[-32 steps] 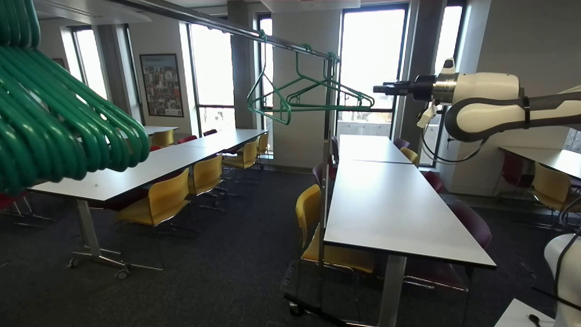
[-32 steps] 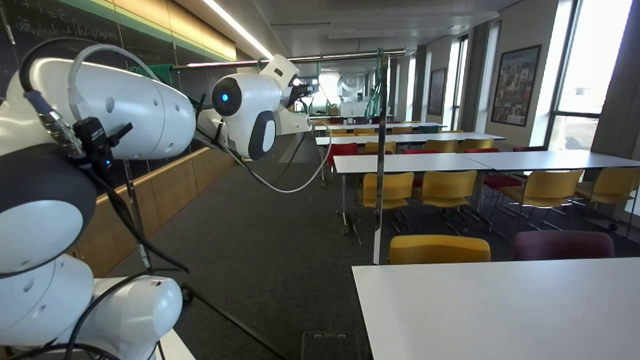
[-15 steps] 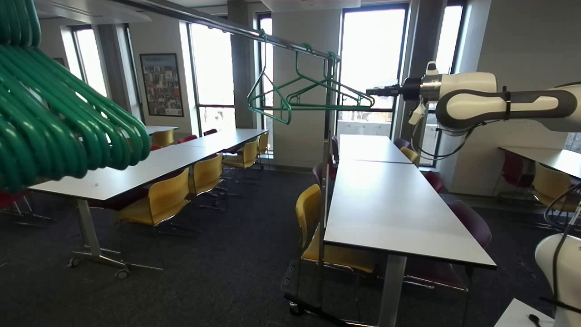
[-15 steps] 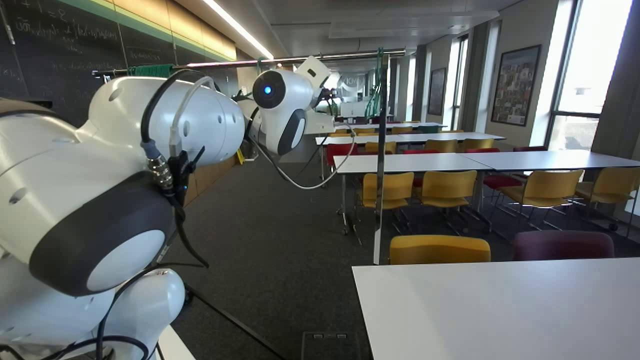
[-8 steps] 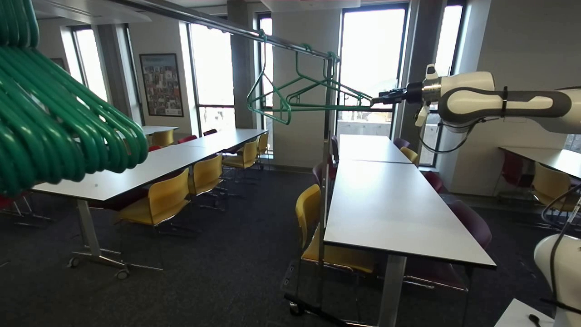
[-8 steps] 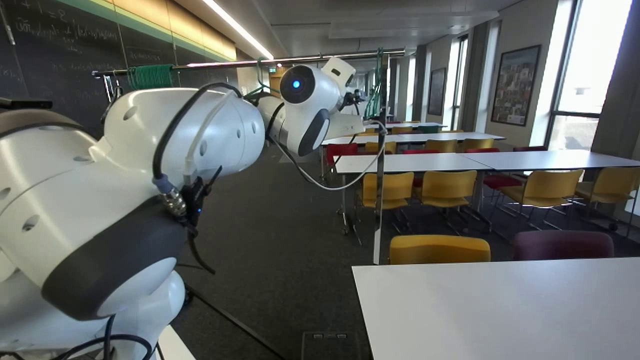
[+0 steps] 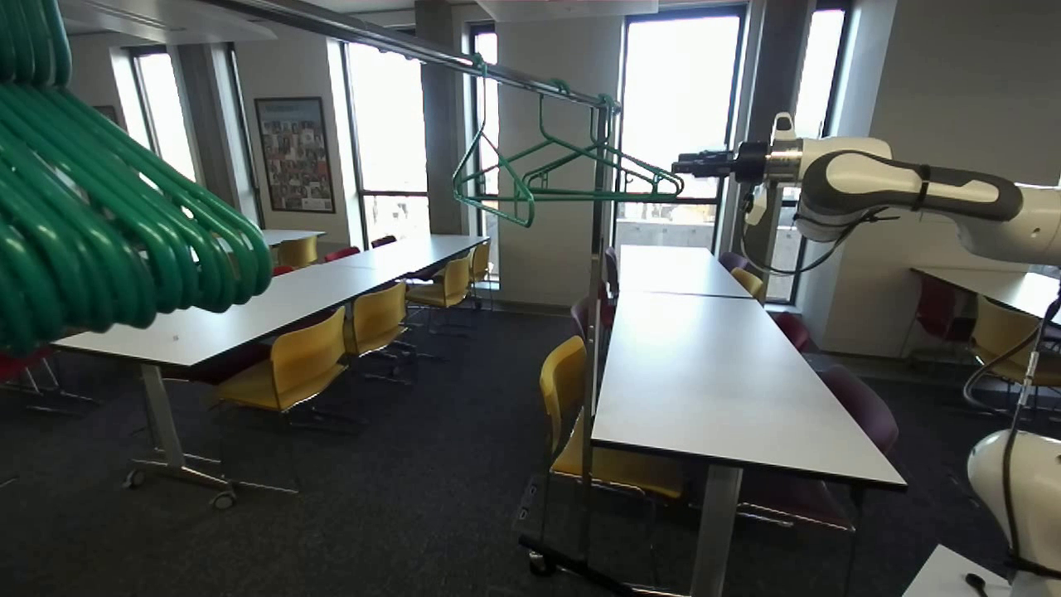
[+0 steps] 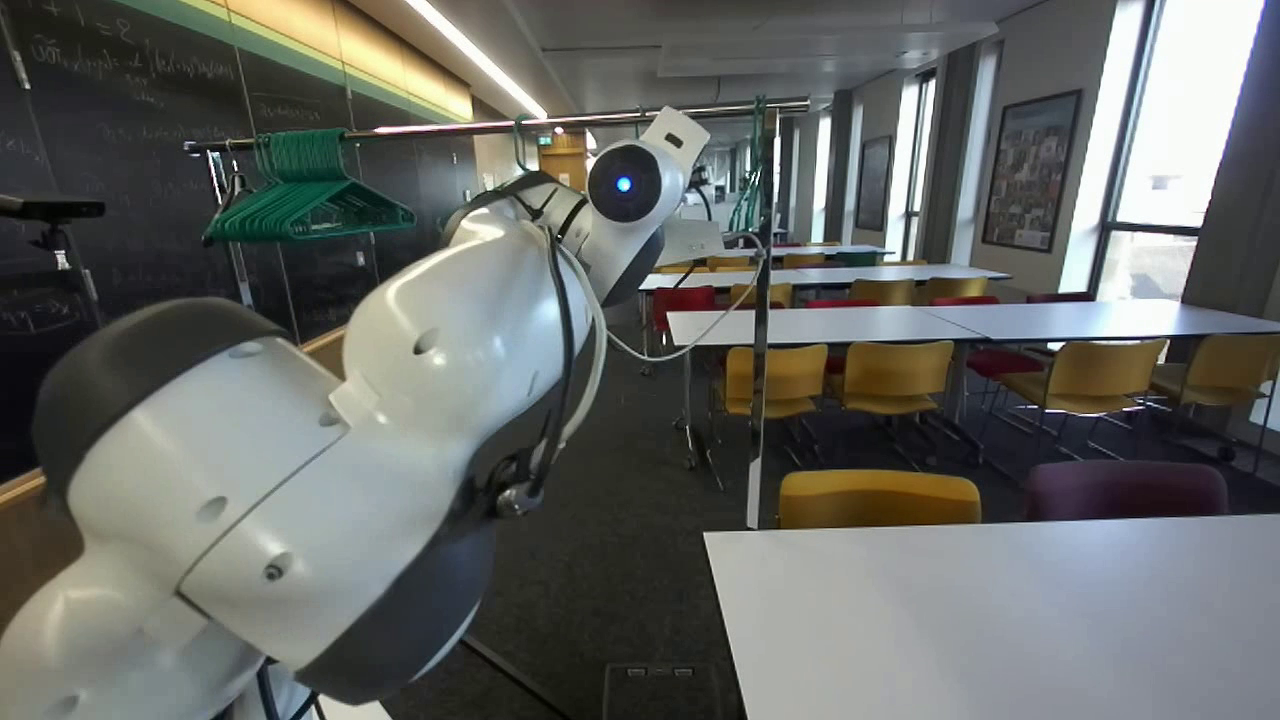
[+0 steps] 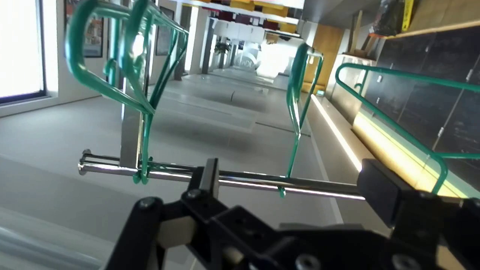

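Chalk writing [image 8: 60,52], hardly legible, marks the blackboard [image 8: 140,260] while wide-spread fingers [image 9: 378,191] face green hangers [image 9: 296,73].

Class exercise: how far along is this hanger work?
Looks done: the reach, with the black two-fingered gripper open near triangular green hangers on a shiny metal rail. In hand: apparently alignment; one hanger shows within the gripper's opening in the wrist view. Left, probably: gripping one, since nothing is held.

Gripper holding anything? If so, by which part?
Nothing held: the gripper stands open. The green hanger seen between its jaws in the wrist view hangs beyond them on the rail.
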Robot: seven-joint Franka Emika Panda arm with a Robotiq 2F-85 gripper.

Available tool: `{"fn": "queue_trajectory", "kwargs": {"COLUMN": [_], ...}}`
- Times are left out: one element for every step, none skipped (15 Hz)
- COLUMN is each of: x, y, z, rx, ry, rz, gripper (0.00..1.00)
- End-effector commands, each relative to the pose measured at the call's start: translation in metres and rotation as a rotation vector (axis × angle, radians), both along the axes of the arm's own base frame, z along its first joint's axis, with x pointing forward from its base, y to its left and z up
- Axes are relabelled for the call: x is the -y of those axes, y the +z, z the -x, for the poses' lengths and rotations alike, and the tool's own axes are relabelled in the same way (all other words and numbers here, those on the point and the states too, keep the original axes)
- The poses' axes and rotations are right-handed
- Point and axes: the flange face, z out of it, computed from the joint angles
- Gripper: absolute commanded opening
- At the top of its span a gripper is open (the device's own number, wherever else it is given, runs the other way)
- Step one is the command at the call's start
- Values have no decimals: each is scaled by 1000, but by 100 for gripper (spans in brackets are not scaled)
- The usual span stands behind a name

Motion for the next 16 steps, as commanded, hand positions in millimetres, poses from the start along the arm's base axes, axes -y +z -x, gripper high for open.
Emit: {"fn": "queue_trajectory", "kwargs": {"x": [-1,-3,-3,-4,-4,-5,-6,-7,-8,-9,-10,-11,-11,-11,-11,-11], "y": [19,20,21,22,21,19,14,11,7,3,0,-3,-6,-8,-11,-14], "z": [-2,-2,-3,-2,-2,-1,0,0,0,1,1,1,1,1,1,2], "rx": [68,70,71,70,67,62,50,39,23,11,1,-7,-12,-18,-24,-30], "ry": [97,110,121,129,137,144,150,161,169,176,183,189,194,197,199,199], "rz": [-79,-93,-106,-113,-118,-111,-98,-91,-83,-81,-76,-73,-72,-70,-66,-67], "gripper": [100,100,100,100,100,100,100,100,100,100,100,100,100,100,100,100]}}
